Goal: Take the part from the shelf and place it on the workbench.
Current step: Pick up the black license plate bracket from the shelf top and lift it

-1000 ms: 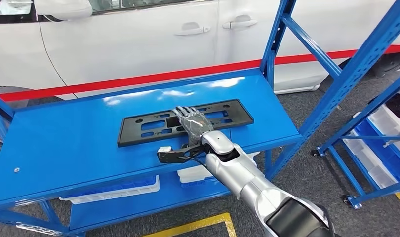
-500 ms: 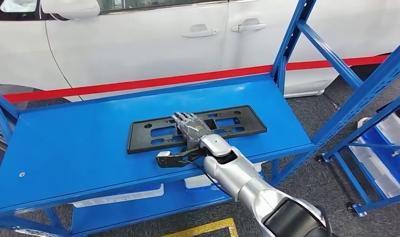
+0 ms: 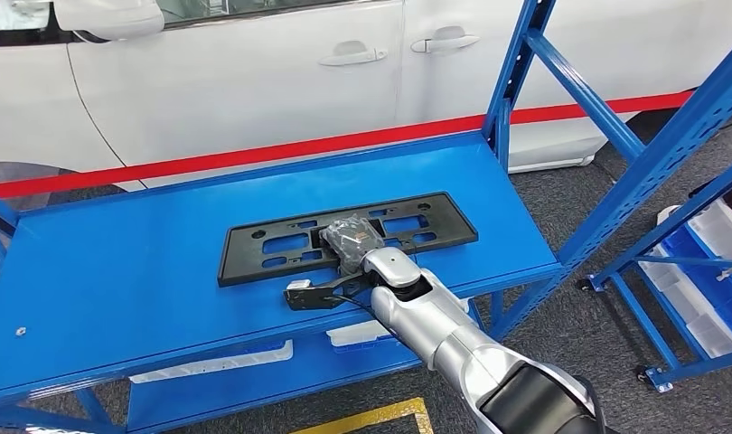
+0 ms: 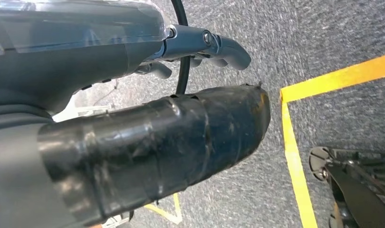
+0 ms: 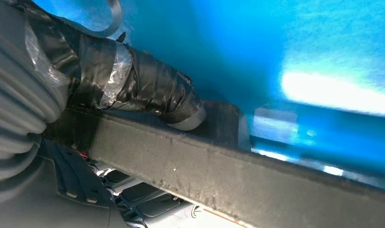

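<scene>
The right hand [image 3: 351, 237], fingers curled, grips the black part [image 3: 254, 249] at frame centre on the blue shelf [image 3: 118, 271]; a white car [image 3: 254, 81] stands behind it.

The head view looks forward and down from high on the body onto the blue shelf [image 3: 164, 262]. The right wrist view sits very close to the same shelf surface [image 5: 285, 42]. The left wrist view faces down toward the floor [image 4: 333, 33].

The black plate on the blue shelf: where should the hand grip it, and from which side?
Grip the black plate at its near long edge, from the robot's side. It lies flat and thin, so fingers go over and thumb under, as the right hand does.
</scene>
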